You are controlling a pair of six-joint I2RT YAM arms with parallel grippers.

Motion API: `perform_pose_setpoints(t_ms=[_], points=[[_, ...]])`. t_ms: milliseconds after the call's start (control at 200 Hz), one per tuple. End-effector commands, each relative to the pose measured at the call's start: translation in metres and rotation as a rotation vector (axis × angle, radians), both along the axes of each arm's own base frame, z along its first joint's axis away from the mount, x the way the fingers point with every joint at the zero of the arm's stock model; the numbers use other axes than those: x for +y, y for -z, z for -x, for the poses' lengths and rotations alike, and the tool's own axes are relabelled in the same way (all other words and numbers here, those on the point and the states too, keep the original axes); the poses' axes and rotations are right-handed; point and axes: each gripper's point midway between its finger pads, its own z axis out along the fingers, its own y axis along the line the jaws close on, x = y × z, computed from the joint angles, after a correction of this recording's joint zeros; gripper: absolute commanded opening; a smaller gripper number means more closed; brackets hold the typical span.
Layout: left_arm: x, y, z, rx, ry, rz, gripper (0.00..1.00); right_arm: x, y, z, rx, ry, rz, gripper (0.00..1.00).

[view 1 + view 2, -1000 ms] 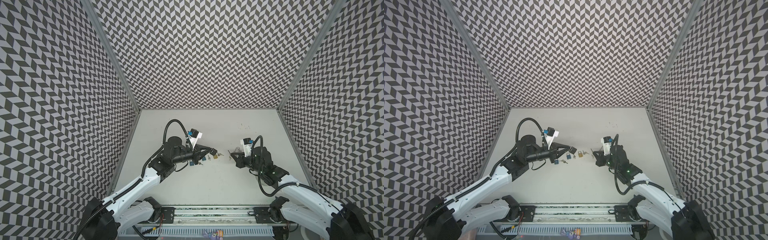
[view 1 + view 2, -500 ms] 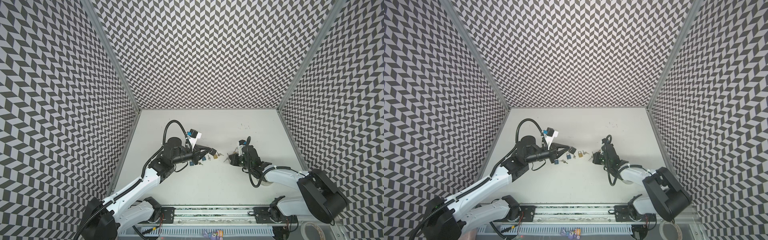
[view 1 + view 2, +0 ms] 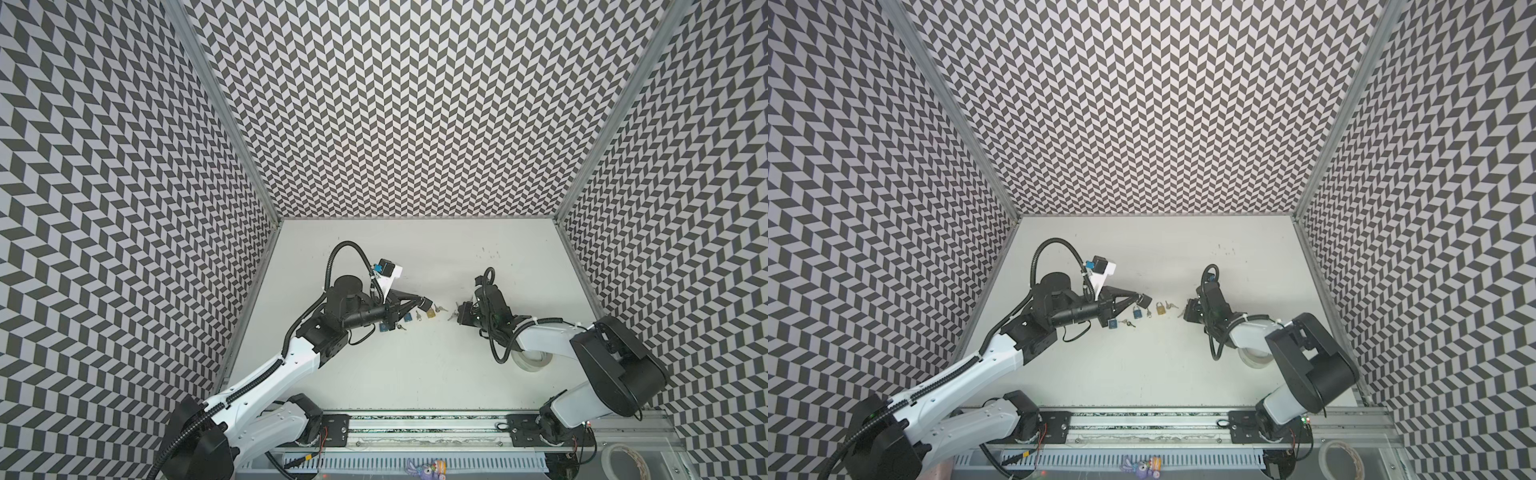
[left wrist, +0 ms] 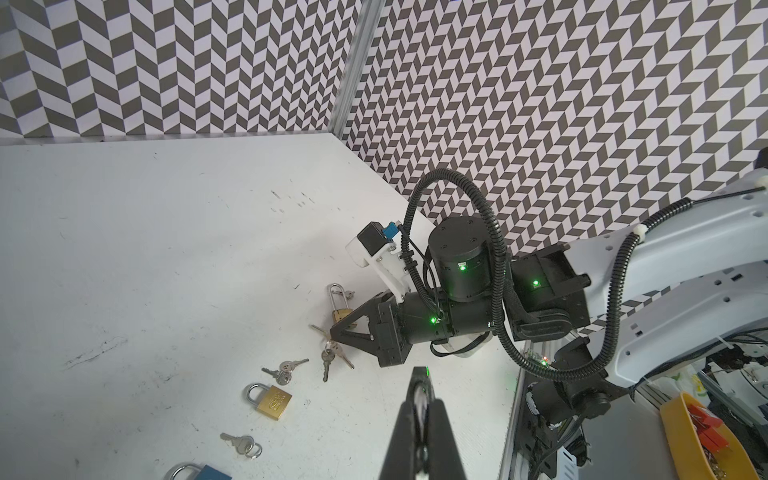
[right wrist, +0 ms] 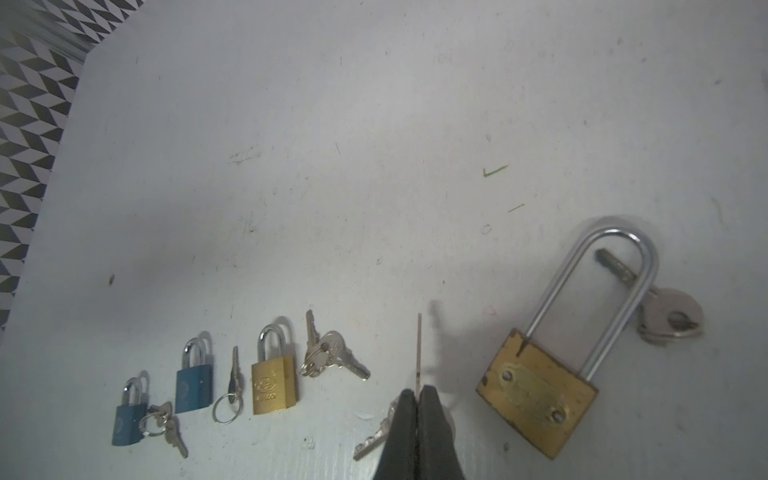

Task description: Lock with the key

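My left gripper [image 3: 424,303] [image 3: 1145,300] is shut on a small dark lock [image 4: 419,374], seen edge-on with its silver shackle between the fingers. It hovers above the row of padlocks. My right gripper [image 5: 417,392] [image 3: 458,318] is shut on a key [image 5: 419,349]. The key's thin blade points out past the fingertips, and a second key [image 5: 374,440] of the same ring hangs below. In the left wrist view the right gripper [image 4: 334,332] sits low over the table, facing the left one with a gap between them.
On the table lie a long-shackle brass padlock [image 5: 536,395] with a key [image 5: 669,318], a small brass padlock [image 5: 274,386] [image 3: 431,312], two blue padlocks [image 5: 193,384] [image 5: 129,419] and loose key rings [image 5: 328,353] [image 5: 232,382]. A tape roll [image 3: 532,361] sits under the right forearm.
The right arm has refolded: its elbow swung in to the left and forward and its wrist dropped low, with the gripper a little further left. The left arm has not moved.
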Motion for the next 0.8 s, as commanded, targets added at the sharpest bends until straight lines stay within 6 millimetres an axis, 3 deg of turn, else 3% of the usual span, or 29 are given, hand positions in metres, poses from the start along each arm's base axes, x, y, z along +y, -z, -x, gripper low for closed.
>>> perform_pose_setpoints(t_ms=[0,536,791], points=[[-0.001,-0.011,0.002,-0.034,0.007,0.025,0.0,-0.009,0.0,-0.01,-0.021,0.026,0.036,0.0],[-0.002,-0.007,0.002,-0.026,0.012,0.024,0.0,-0.041,0.009,-0.019,0.009,0.03,0.095,0.0],[-0.003,-0.006,0.001,-0.023,0.014,0.022,0.0,-0.048,0.0,-0.023,-0.011,0.012,0.11,0.0]])
